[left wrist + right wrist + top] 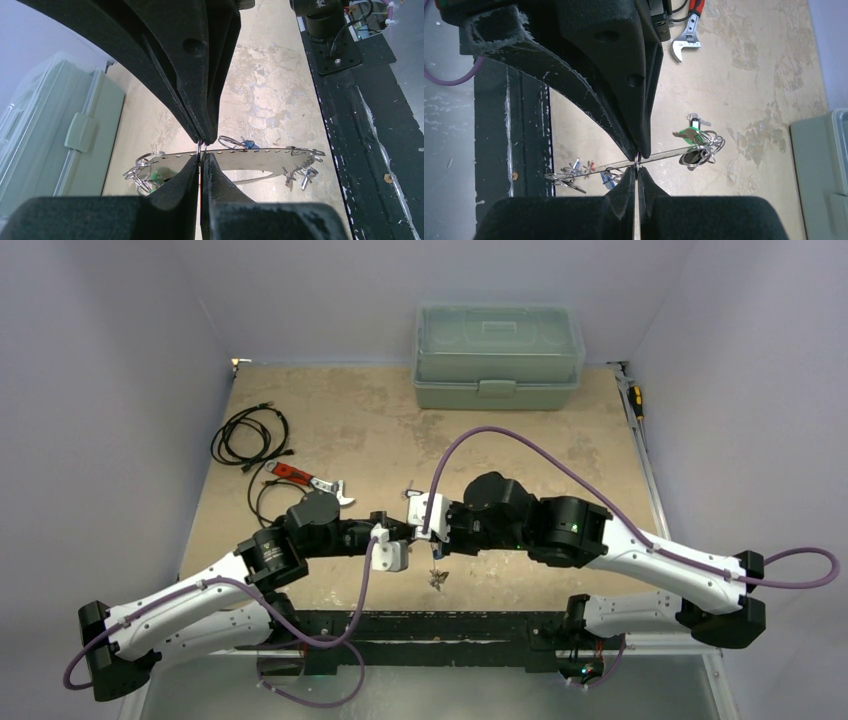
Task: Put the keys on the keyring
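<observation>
Pinching keyring [664,154]: left pincer [200,154], right pincer [637,164]; keys [437,578] indistinct overhead.

The left gripper [200,152] is pinched closed on the keyring [260,152], which stretches from 8 to 4 o'clock above the worktop [280,90]. Keys [145,172] cluster at both ends. A green box [60,135] sits at 9 o'clock.

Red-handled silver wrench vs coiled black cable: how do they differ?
The red-handled silver wrench is rigid and straight, lying diagonally; the coiled black cable is wound in loose loops. The wrench is red and silver; the cable is all black. The wrench lies closer to the near edge of the tan table than the cable. Both lie flat on its left side.
</observation>
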Controlling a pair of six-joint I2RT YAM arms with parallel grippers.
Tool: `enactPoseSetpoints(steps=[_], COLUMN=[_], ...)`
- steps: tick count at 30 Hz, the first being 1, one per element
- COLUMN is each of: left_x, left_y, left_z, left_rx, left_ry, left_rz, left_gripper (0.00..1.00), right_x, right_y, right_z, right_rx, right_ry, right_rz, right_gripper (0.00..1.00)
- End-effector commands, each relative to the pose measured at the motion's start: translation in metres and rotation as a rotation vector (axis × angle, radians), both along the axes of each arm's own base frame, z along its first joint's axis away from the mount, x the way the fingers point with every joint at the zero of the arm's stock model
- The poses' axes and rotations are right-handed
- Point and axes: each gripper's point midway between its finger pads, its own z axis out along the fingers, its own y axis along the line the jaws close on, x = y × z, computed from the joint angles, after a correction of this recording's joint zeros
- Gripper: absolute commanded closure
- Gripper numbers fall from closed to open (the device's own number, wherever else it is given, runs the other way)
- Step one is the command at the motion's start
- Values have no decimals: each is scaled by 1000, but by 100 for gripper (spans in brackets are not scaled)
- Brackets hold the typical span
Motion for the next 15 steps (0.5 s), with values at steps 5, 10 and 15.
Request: enactPoseSetpoints(steps=[5, 10, 15], left_x=[-6, -9, -16], left_y=[-1, 8, 13], left_z=[48, 67, 82], left_rx=[-198, -315, -416], left_ry=[-31, -11, 24], left_rz=[-17, -17, -40], left_gripper=[100, 100, 100], right_x=[-10, -12, -14], right_y=[13, 6, -8], right_z=[60, 77, 95], right_rx=[248, 376, 497], right_ry=[-53, -85, -140], right_rz=[73, 61, 47], right_gripper=[83, 60, 59])
